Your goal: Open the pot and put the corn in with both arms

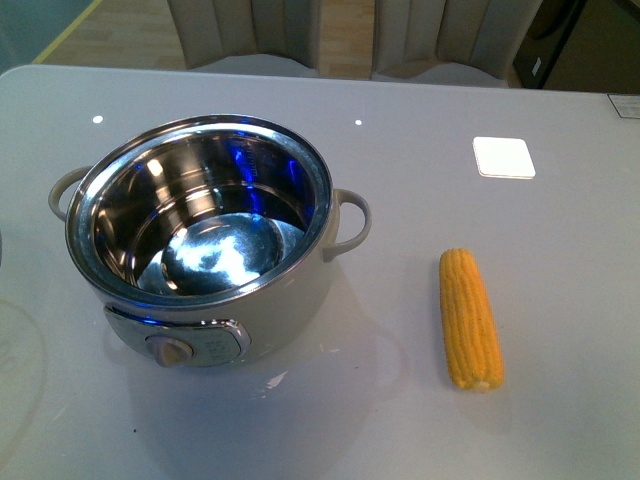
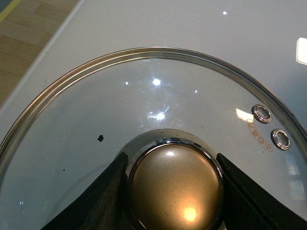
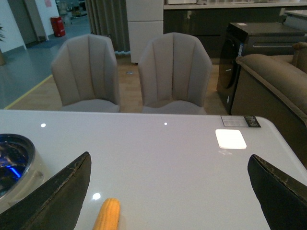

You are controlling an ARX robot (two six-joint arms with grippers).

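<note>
1. Since the pot (image 1: 292,300) stands uncovered on the grey counter (image 1: 400,430), with its shiny steel inside bare and empty, the opening step looks done as far as the pot itself goes.
2. The glass lid (image 2: 86,115) is off to the pot's left side and shows close up in the left wrist view. Only a faint curve of its rim shows at the edge of the front view. The lid hangs above the counter.
3. The left gripper (image 2: 171,155) is closed around the lid's round knob (image 2: 175,191), with its black fingers (image 2: 103,201) pressed against the knob's two sides.
4. The corn (image 1: 470,320) lies flat on the counter to the right of the pot, well apart from it. Its tapered end points away from the robot, and nothing touches it.
5. The right gripper (image 3: 169,158) hovers above the counter, spread wide and holding nothing. The corn's tip shows just below its gap.
6. My reading is that the step in hand is setting the lid aside, and that picking up the corn comes next.
7. That move calls for the right gripper to come down over the cob's middle, close across its width and lift it. It then needs to carry the cob over the rim and let go inside the pot.
</note>
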